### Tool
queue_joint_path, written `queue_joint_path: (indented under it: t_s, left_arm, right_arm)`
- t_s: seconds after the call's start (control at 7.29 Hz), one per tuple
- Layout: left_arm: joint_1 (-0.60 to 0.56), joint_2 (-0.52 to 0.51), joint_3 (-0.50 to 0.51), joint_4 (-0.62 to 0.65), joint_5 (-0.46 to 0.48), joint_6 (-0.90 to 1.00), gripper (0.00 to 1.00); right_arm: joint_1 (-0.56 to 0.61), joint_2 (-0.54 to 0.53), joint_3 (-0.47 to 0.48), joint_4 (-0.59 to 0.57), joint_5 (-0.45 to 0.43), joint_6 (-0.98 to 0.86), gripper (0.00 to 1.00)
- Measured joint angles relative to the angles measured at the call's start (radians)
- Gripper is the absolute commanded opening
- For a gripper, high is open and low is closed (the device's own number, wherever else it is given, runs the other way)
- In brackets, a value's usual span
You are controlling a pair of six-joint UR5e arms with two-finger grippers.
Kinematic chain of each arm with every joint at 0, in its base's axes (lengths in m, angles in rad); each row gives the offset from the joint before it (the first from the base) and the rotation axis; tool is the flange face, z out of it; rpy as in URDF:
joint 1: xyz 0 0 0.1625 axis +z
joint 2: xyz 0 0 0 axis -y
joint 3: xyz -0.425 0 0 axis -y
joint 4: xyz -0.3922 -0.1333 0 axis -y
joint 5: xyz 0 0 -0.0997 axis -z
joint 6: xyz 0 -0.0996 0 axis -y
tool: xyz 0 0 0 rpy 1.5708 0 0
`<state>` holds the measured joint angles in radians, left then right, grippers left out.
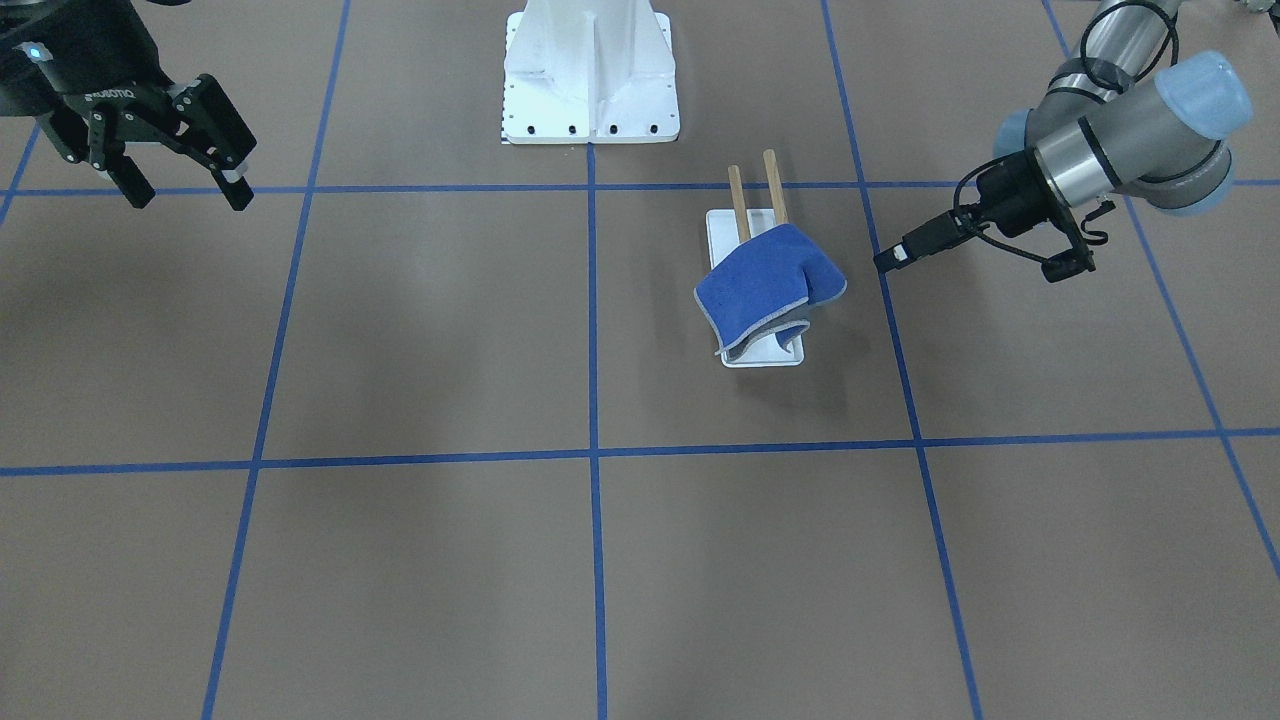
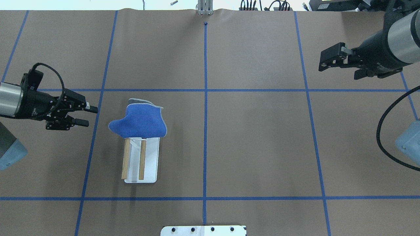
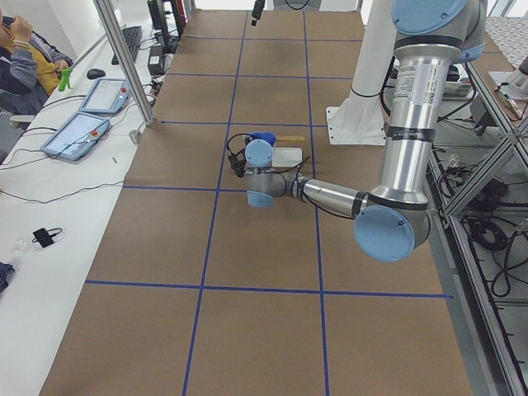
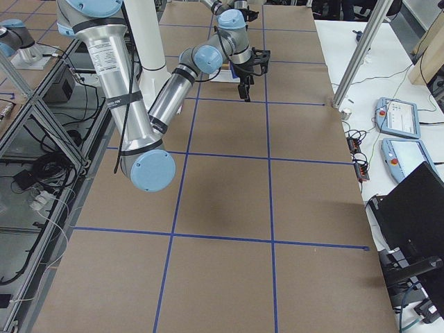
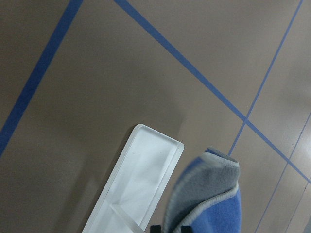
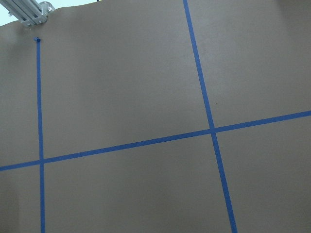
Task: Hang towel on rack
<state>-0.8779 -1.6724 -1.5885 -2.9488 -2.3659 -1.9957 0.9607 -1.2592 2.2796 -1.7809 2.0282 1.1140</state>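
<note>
Small blue cloth towel [image 2: 141, 121], grey-edged, lies bunched over far end of white rack with two light-brown wooden dowels [image 2: 142, 160]. We judge it light, limp, non-slippery; we'd pinch stitched edge. Left gripper [image 2: 93, 116] just beside towel, fingers parted, empty; right gripper [image 1: 190, 198] well apart, spread, empty.

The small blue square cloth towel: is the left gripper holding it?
No, in the overhead view the left gripper hangs open beside the towel, apart from it.
</note>
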Motion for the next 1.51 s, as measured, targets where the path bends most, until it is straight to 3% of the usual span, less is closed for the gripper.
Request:
queue_joint_path:
  t_s: [0.27,0.55,0.69,0.96,1.23,1.51]
  left_arm:
    - [-0.021,0.01,-0.007,-0.002,-0.001,0.0,0.97]
    - [-0.132,0.011,-0.018,-0.006,0.007,0.071,0.97]
    - [-0.208,0.02,0.0,0.009,0.01,0.215,0.97]
    - [-0.364,0.071,0.071,0.112,0.012,0.693,0.97]
    - [-0.506,0.098,0.097,0.295,0.014,1.137,0.97]
    - [-0.595,0.108,0.097,0.44,0.075,1.456,0.97]
  right_arm:
    - [0.012,-0.003,0.0,0.0,0.003,-0.003,1.0]
    - [0.055,-0.045,-0.001,0.0,0.022,-0.077,1.0]
    - [0.091,-0.085,-0.005,0.0,0.037,-0.157,1.0]
    - [0.195,-0.161,-0.054,0.003,0.094,-0.372,1.0]
    - [0.342,-0.195,-0.18,0.009,0.201,-0.632,1.0]
    - [0.46,-0.205,-0.325,0.012,0.252,-0.884,1.0]
